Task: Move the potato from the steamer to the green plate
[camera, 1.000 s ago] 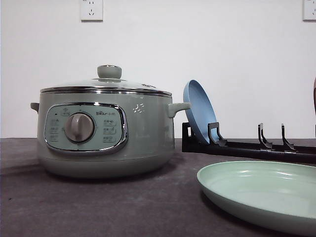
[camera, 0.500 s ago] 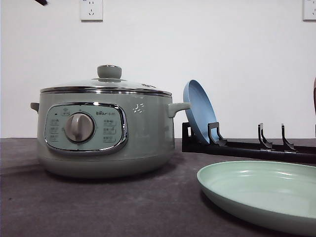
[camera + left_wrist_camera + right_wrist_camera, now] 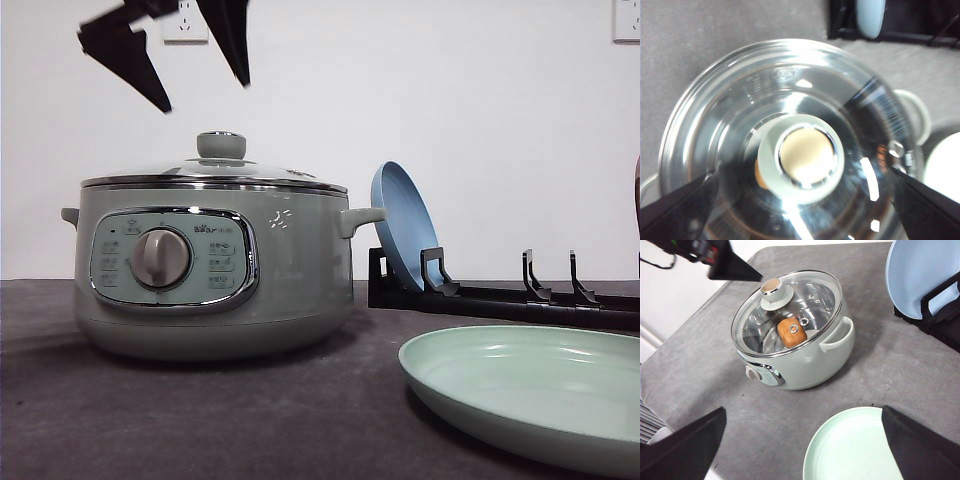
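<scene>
A pale green steamer (image 3: 212, 270) sits on a dark grey surface (image 3: 200, 420) with its glass lid (image 3: 790, 310) on. The orange-brown potato (image 3: 792, 332) lies inside, seen through the lid. The left gripper (image 3: 200, 95) hangs above the lid knob (image 3: 806, 155), jaws spread wide, holding nothing. The right gripper (image 3: 805, 450) hovers over the empty green plate (image 3: 530, 390), jaws also spread. The plate lies near the steamer, apart from it. A blue plate (image 3: 403, 225) stands tilted in a black rack (image 3: 500, 295).

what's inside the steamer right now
Through the glass lid of the steamer, one orange-brown potato sits on the metal bottom. The lid knob and glare hide the rest.
</scene>
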